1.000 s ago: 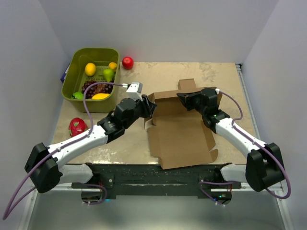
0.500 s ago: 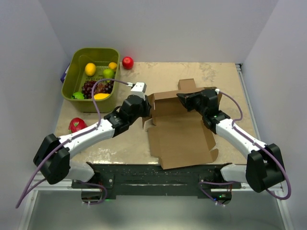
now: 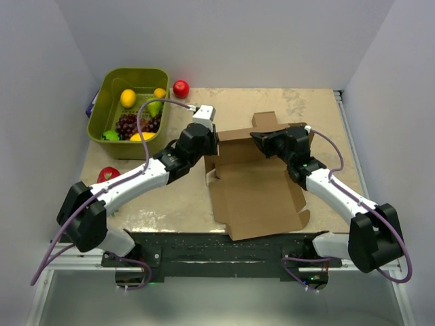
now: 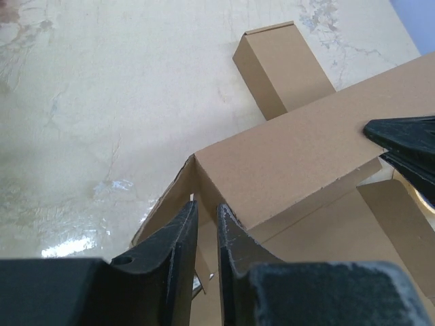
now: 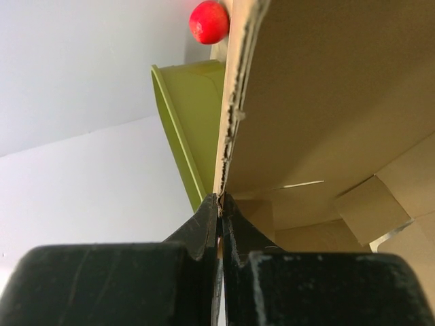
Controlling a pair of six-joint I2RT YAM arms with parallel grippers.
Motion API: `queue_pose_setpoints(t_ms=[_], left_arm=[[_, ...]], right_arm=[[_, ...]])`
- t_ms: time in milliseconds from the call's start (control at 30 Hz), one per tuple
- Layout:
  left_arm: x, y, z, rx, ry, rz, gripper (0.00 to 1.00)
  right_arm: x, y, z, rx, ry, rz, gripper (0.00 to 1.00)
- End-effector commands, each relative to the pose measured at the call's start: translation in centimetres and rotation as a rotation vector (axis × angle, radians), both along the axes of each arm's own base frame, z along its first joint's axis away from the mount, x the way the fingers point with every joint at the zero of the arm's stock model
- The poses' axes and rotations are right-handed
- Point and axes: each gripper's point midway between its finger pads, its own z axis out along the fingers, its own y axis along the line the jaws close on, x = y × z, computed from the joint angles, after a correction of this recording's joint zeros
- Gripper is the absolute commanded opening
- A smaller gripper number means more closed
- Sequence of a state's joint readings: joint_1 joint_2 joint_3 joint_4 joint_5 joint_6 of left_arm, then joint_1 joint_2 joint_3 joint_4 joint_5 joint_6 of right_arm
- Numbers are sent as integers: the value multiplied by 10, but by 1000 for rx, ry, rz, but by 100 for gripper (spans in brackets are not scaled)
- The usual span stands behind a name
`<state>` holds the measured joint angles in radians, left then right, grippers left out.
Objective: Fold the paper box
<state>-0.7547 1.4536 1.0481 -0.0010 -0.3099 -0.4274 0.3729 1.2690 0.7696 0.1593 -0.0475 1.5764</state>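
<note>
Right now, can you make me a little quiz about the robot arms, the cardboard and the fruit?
1. True or false: the right gripper is pinching an edge of the paper box.
2. Pick one. Where is the red apple? A: on the paper box. B: on the table, beside the green basket. C: in the green basket.
3. Fill the gap: the purple grapes lie in the ____.

Key: 1 true. 2 B. 3 green basket.
</note>
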Motion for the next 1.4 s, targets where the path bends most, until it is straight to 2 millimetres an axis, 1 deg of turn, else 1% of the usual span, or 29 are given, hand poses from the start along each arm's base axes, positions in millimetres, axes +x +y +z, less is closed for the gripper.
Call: queue_pose_setpoints(t_ms=[0,67,100,167,267,300,333,400,433,467,533,567,633,667,733,800,867,933,1000,1033,1067,1100,1133,1167,1200,1267,1300,1333,1367], left_arm=[[16,-26,30,-22,-71,-87,23],[19,-33,29,1,-60,-112,23],[17,-33,15,34,-21,-121,22],[16,-33,8,49,-6,-128,22],[14,-27,1,56,-2,-108,22],[12,-24,3,51,-7,-101,22],[9,-22,-3,48,1,-94,22],[8,-21,0,16,-15,-89,22],[5,-21,-6,2,-9,-88,23],[3,-22,-6,-4,-12,-88,23],[-1,-22,4,-20,-63,-81,24],[-4,-25,13,-20,-97,-76,25],[-5,-26,44,-37,-165,-82,28],[-6,-28,55,-47,-181,-91,32],[-6,-29,80,-69,-212,-99,34],[-11,-30,95,-103,-225,-111,34],[-16,-33,99,-137,-224,-132,35],[-22,-37,95,-189,-212,-150,35],[-26,-48,81,-219,-175,-186,35],[-26,-51,76,-221,-160,-194,32],[-26,-56,66,-215,-136,-211,31],[-26,-58,60,-219,-121,-209,29],[-26,-58,56,-220,-114,-209,26],[-26,-57,55,-226,-115,-205,25],[-28,-55,47,-229,-105,-198,25],[-31,-51,42,-234,-102,-190,25],[-33,-48,33,-229,-88,-183,25],[-33,-46,29,-227,-79,-176,27],[-32,-40,27,-226,-75,-145,27]], right_arm=[[-1,5,7,2,-45,33,0],[-2,5,6,2,-43,36,0],[-2,5,5,2,-40,34,0],[-2,3,5,-5,-39,25,0],[-3,1,4,-13,-37,16,0],[-4,-1,2,-18,-31,12,0],[-4,-2,2,-22,-29,9,0],[-5,-4,2,-27,-24,-2,0],[-6,-5,1,-25,-22,-6,0],[-6,-6,2,-29,-23,-15,0],[-6,-10,4,-27,-27,-30,0],[-7,-10,4,-29,-30,-30,0],[-7,-14,5,-37,-32,-52,0],[-6,-16,6,-38,-33,-59,0],[-7,-16,6,-38,-33,-61,0],[-7,-16,7,-36,-34,-62,0],[-8,-18,8,-38,-36,-67,0],[-8,-22,9,-40,-40,-82,0],[-9,-24,8,-41,-37,-90,0],[-9,-25,9,-44,-39,-94,0],[-10,-27,9,-45,-40,-100,0],[-10,-27,9,-49,-40,-99,0],[-11,-27,10,-49,-41,-98,0],[-11,-27,9,-50,-39,-98,0],[-10,-27,9,-53,-39,-97,0],[-10,-28,8,-55,-37,-100,0],[-10,-28,7,-56,-36,-100,0],[-10,-28,7,-57,-34,-100,0],[-10,-28,7,-53,-34,-98,0]])
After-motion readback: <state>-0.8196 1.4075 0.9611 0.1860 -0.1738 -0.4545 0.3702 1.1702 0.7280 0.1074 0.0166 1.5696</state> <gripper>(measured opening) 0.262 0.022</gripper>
